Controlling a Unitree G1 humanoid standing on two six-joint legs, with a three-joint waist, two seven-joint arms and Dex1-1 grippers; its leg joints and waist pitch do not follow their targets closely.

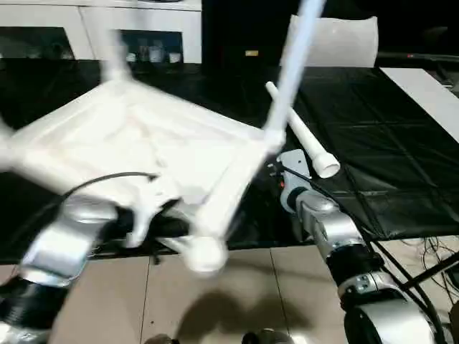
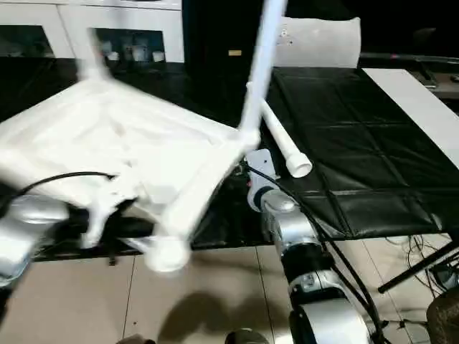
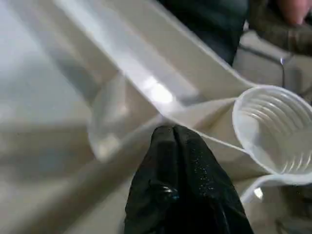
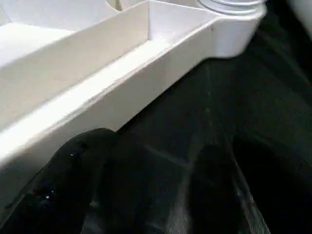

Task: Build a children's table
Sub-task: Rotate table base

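smooth glossy white plastic tabletop (image 1: pixel 136 143) and leg (image 1: pixel 305 140); creased matt black cloth (image 1: pixel 373 165)

Dim room, perhaps motion-blurred tabletop (image 1: pixel 136 143)
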